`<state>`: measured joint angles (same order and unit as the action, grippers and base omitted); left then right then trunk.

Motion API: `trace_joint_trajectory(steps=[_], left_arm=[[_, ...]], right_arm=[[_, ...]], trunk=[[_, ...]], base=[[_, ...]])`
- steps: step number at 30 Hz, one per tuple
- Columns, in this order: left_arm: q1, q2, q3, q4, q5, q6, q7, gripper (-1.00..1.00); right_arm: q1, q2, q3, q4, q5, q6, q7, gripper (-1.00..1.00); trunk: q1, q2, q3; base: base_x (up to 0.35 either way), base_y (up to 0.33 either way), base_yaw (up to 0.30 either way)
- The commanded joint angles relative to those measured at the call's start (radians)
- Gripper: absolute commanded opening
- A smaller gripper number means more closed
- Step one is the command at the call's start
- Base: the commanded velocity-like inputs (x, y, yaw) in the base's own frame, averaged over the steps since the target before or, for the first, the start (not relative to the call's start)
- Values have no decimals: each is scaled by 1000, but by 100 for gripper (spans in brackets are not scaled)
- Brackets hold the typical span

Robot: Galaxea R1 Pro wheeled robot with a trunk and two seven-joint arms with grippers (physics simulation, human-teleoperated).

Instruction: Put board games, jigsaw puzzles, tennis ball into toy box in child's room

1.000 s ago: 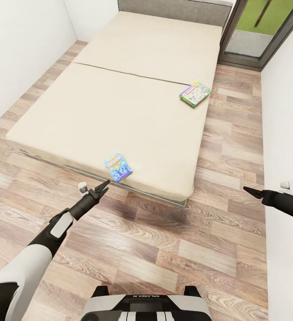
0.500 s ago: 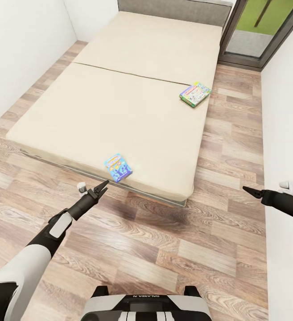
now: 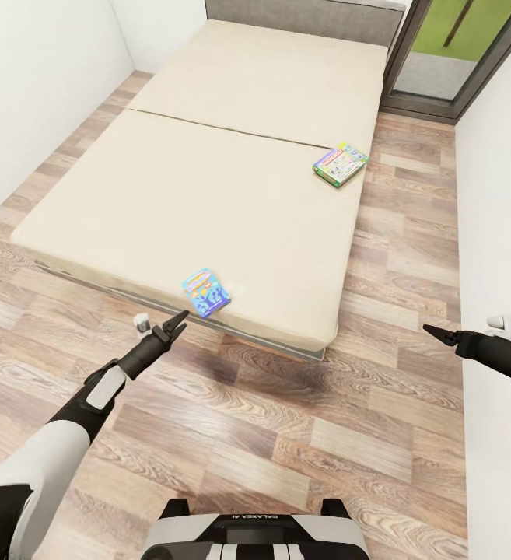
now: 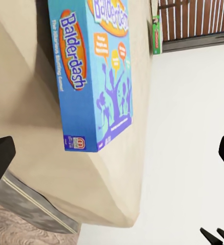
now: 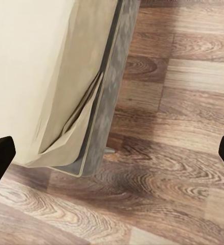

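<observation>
Board games lie on the bed, two of them. Nearest, the blue one sits at the mattress's front edge, just beyond the left pincer, whose fingers stand spread over the wooden floor. Its long axis runs slantwise to that edge. The left wrist view reads its print, "Balderdash", and shows one corner jutting past the mattress edge. The right pincer hovers off to the side, near the bed's front corner; its wrist view shows that corner, the grey frame, and both fingertips at the picture's edges, wide apart. Farther off, well beyond both pincers, the white-green game rests near the bed's side edge, also slanted.
</observation>
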<state>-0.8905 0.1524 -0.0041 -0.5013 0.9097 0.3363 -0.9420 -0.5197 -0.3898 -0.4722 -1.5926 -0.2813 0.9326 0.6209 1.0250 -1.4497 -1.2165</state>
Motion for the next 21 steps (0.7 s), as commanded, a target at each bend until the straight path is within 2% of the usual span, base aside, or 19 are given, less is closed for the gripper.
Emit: trace_joint_trajectory(steps=[1, 11, 21], left_arm=[[0, 0, -1, 0, 7, 10, -2, 100], [-34, -7, -1, 57, 3, 6, -3, 100], [-49, -11, -2, 78, 0, 4, -2, 100]], right_arm=[[-1, 0, -1, 0, 2, 6, 5, 100], [0, 0, -1, -2, 2, 6, 5, 100], [1, 1, 0, -8, 1, 6, 5, 100]], trunk=[[0, 0, 0], [0, 0, 0], [0, 0, 0]], base=[[0, 0, 0], [0, 0, 0], [0, 0, 0]])
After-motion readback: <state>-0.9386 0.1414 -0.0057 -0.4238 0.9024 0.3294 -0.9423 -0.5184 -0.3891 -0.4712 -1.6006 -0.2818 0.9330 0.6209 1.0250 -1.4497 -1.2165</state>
